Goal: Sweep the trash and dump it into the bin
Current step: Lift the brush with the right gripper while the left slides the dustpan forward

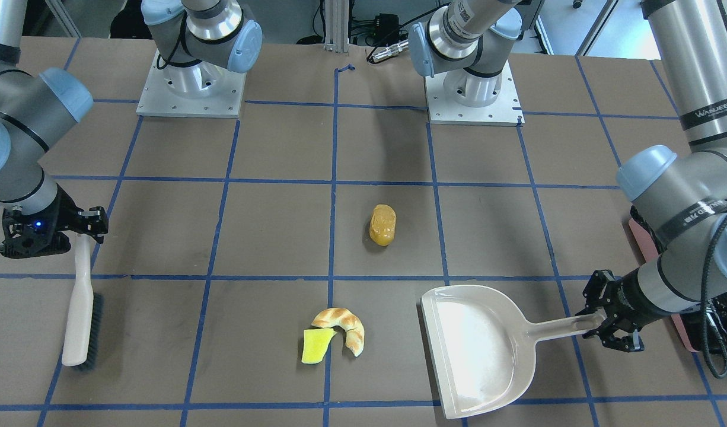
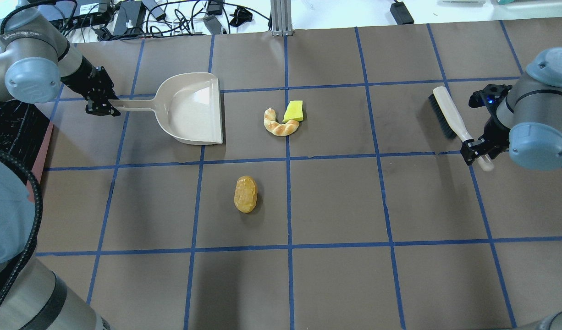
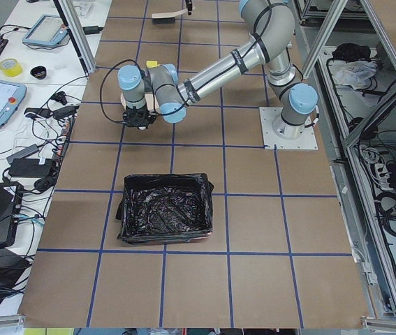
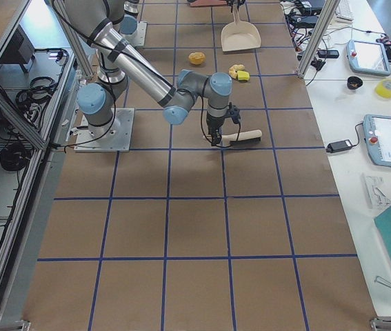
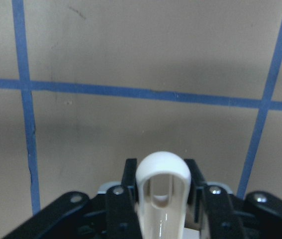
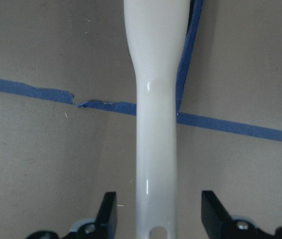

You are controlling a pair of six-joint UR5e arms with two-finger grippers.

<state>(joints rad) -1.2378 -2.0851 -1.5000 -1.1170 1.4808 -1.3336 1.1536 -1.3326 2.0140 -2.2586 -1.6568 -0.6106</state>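
Observation:
The trash lies on the brown table: a golden-brown roll [image 1: 382, 225] [image 2: 245, 194], and a tan-and-white croissant piece [image 1: 346, 326] [image 2: 278, 126] touching a yellow spongy wedge [image 1: 316, 346] [image 2: 293, 111]. My left gripper [image 1: 600, 326] [image 2: 102, 103] [image 5: 163, 164] is shut on the handle of the beige dustpan [image 1: 476, 350] [image 2: 191, 112], which is held above the table, mouth toward the croissant. My right gripper [image 1: 85, 228] [image 2: 478, 153] [image 6: 158, 199] is open, its fingers apart on either side of the handle of the brush [image 1: 82, 308] [image 2: 446, 112], which lies on the table. The bin [image 3: 166, 216], pink with a black bag, stands beyond my left arm.
Blue tape lines grid the table. The bin's pink edge [image 1: 642, 243] [image 2: 40, 151] shows just behind my left arm. Both arm bases [image 1: 190, 89] [image 1: 473, 95] stand at the robot's side of the table. Cables and devices lie past the far edge [image 2: 139, 13].

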